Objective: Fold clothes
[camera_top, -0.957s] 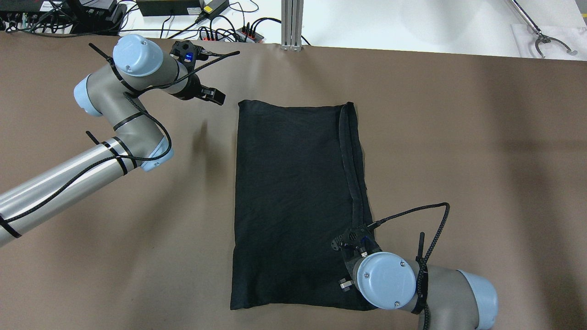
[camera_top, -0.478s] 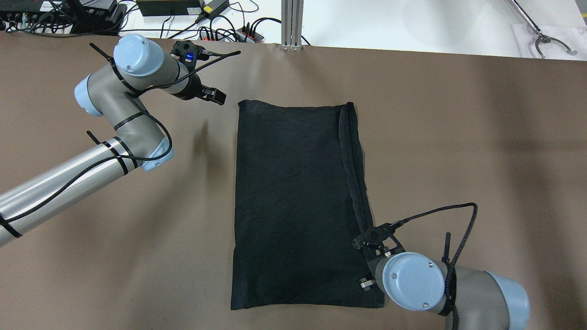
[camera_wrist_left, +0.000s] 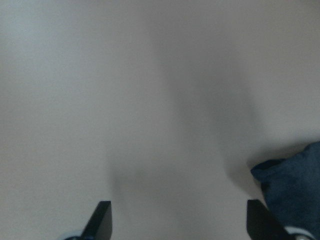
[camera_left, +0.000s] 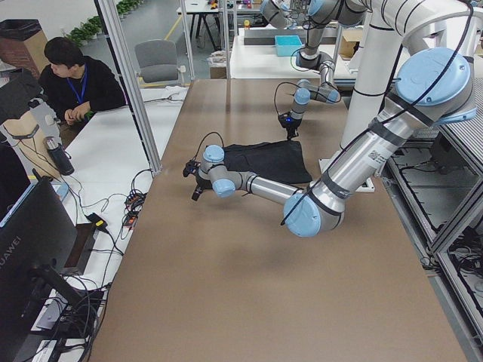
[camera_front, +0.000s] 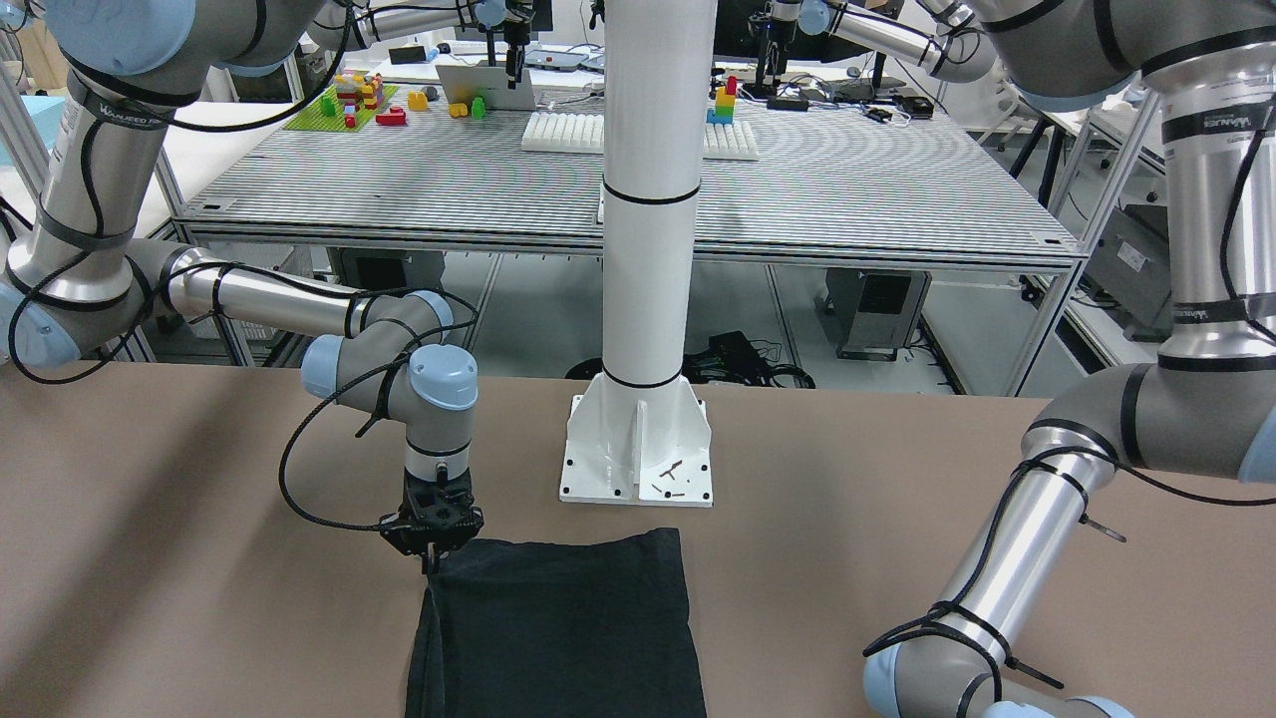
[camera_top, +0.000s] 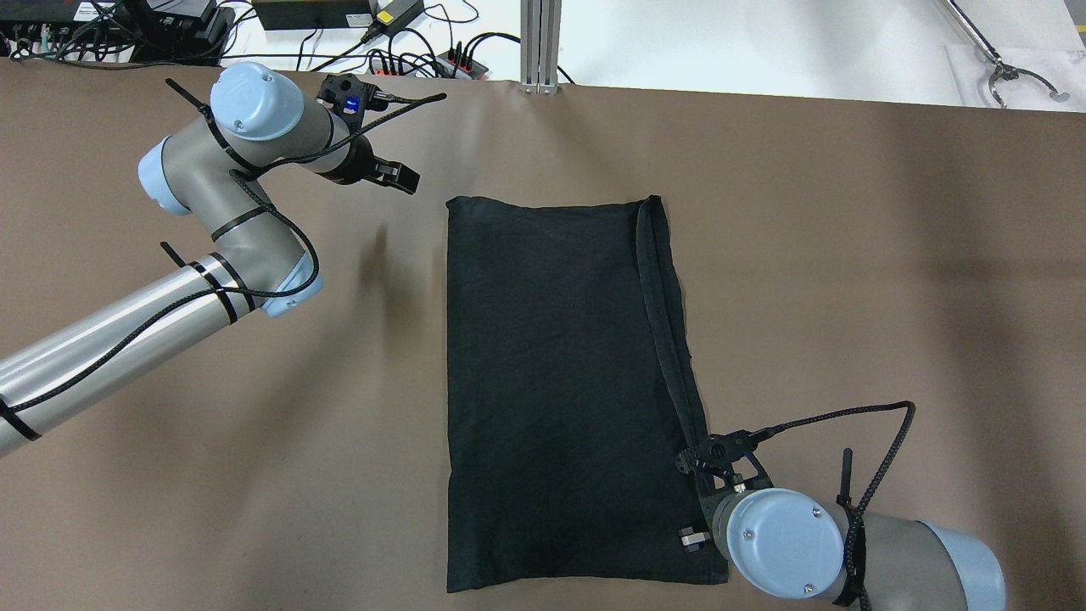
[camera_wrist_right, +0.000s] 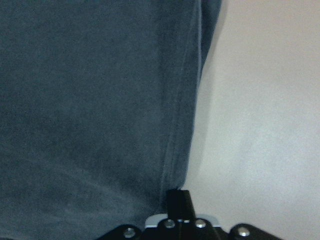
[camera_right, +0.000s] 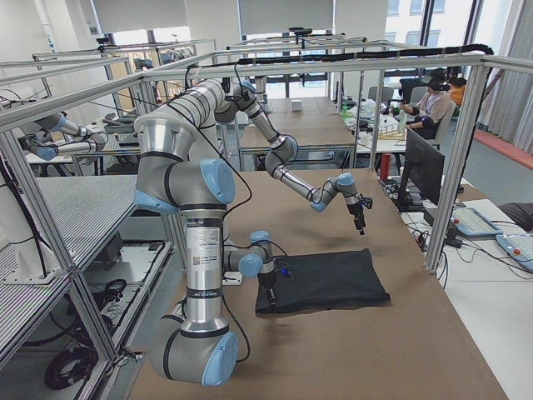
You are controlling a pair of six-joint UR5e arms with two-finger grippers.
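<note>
My right pincer (camera_front: 431, 560), pinched shut on the near right corner of the cloth (camera_top: 551, 382), has dragged it slightly rightward across the table (camera_top: 848, 255), probably straightening it for another fold, while my left pincer (camera_top: 397, 174) hovers wide open, empty

Inspector A: Clothes (camera_top: 560, 382), finish?
Inspector B: Black cloth, matt, soft, finely creased; the stitched hem along the three o'clock edge looks slightly greyer.
Inspector A: Table (camera_top: 848, 255)?
Inspector B: Brown covering, matt, smooth.
Inspector A: Left arm (camera_top: 102, 352), at nine o'clock overhead?
Inspector B: Satin grey metal tube, glossy pale-blue plastic caps (camera_top: 254, 102). White post (camera_front: 648, 279): glossy painted finish.
</note>
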